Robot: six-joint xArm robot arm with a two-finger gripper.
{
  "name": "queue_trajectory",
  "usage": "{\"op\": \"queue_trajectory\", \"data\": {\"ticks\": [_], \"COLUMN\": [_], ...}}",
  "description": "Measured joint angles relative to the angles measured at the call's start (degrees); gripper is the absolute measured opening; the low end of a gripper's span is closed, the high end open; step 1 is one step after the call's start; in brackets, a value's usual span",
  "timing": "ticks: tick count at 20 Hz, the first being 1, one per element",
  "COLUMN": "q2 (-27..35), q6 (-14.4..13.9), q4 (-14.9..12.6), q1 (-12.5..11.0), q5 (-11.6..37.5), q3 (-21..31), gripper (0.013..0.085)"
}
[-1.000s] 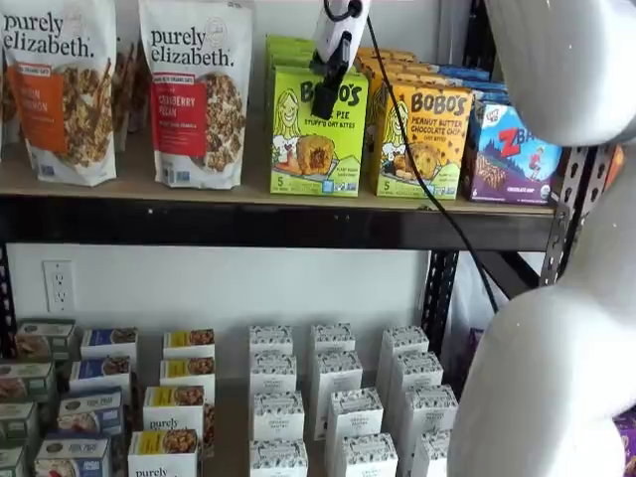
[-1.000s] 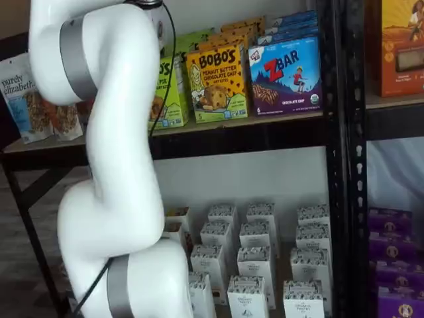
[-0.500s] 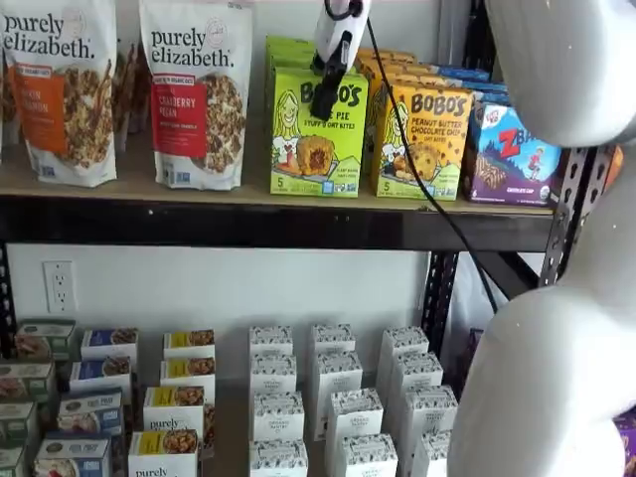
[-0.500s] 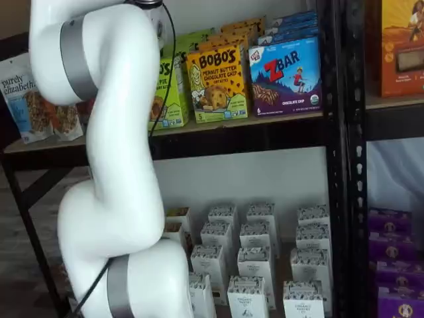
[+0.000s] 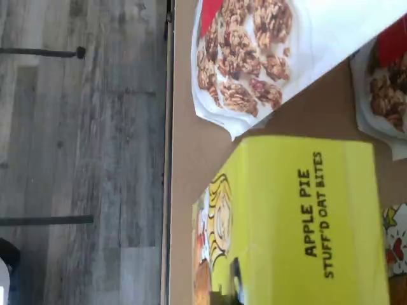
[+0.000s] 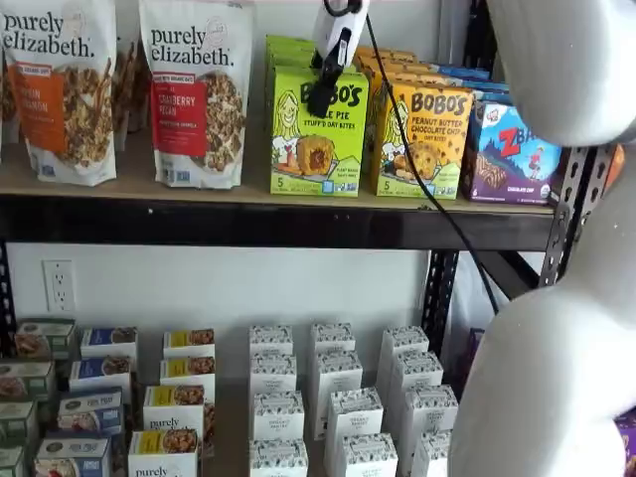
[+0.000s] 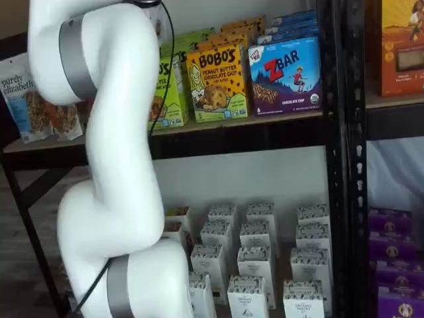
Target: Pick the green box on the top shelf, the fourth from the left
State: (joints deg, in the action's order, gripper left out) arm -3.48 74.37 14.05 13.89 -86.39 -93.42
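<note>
The green box [image 6: 318, 131] was seen standing upright at the front edge of the top shelf [image 6: 248, 221], between a purely elizabeth granola bag [image 6: 196, 91] and the yellow-orange Bobo's peanut butter box [image 6: 424, 141]. In a shelf view the gripper [image 6: 321, 99] was hung in front of the box's upper face, covering part of the "BOBO'S" lettering; only one dark finger was made out, side-on, so whether the jaws were wide, narrow or closed on the box could not be told. A black cable [image 6: 417, 169] was draped from it across the peanut butter box. In the other shelf view, most of the green box [image 7: 171, 93] was hidden behind the white arm [image 7: 112, 152], and the gripper was not seen. In the wrist view, the box's top panel [image 5: 299, 222] was cut off at the frame edge, and dark fingertips were shown at the bottom, by the box's front edge.
</note>
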Motion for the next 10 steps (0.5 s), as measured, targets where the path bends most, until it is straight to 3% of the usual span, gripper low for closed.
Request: {"op": "queue_trajectory", "data": {"ticks": [3, 6, 10], "q2": [0.1, -0.1, 0.2], "q6": [-0.1, -0.2, -0.3], "q4": [-0.1, 0.1, 0.1], "q1": [0.1, 0.2, 0.2], "q5": [-0.3, 0.0, -0.8], "q3": [-0.2, 0.0, -0.6], "gripper": [0.045, 0.037, 0.037]}}
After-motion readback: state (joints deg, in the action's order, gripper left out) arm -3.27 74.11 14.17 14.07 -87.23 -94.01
